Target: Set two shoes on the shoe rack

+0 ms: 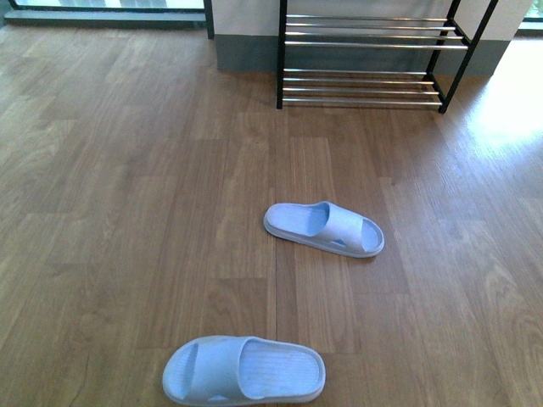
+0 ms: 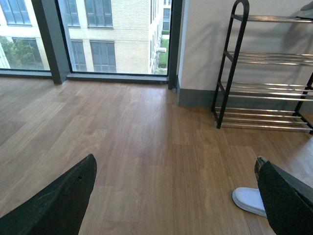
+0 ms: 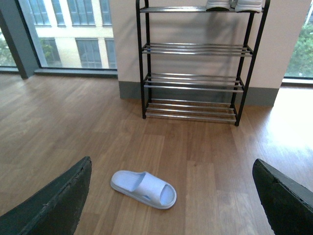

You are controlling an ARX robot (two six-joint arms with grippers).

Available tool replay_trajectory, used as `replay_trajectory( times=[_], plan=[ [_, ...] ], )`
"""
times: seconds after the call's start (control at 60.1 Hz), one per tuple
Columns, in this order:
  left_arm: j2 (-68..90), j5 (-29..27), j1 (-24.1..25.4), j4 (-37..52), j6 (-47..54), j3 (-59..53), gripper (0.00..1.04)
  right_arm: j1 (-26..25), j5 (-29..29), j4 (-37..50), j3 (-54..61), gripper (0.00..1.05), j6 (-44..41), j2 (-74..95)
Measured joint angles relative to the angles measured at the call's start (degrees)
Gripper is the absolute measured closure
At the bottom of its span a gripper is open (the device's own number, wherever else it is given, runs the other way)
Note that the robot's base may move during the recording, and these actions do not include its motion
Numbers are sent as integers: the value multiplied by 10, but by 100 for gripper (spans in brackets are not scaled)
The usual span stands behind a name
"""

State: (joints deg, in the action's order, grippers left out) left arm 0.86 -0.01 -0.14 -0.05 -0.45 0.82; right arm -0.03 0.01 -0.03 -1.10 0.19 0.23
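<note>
You have two pale blue one-piece rubber slide sandals on the wood-plank floor point(image 1: 102, 170). The far sandal point(image 1: 323, 228) lies mid-floor, well apart from the rack. The near sandal point(image 1: 243, 370) lies close to the robot, further left. The black-framed shoe rack with chrome rods point(image 1: 365, 44) stands at the floor's far edge, against the wall. White-soled shoes point(image 3: 230, 5) sit on its top tier. The left arm's jaws and the right arm's jaws stand wide apart, gripping nothing.
</note>
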Motion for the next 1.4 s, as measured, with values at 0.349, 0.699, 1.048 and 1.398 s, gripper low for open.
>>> replay_trajectory(
  times=[0.349,0.699,1.048,1.398],
  plan=[
    [0,0,0,0,0,0,9,0,0,0,0,9,0,0],
    [0,0,0,0,0,0,9,0,0,0,0,9,0,0],
    [0,0,0,0,0,0,9,21,87,42,0,9,-18,23],
    [0,0,0,0,0,0,9,-42,-30,343,-69,9,-50,561]
  ],
)
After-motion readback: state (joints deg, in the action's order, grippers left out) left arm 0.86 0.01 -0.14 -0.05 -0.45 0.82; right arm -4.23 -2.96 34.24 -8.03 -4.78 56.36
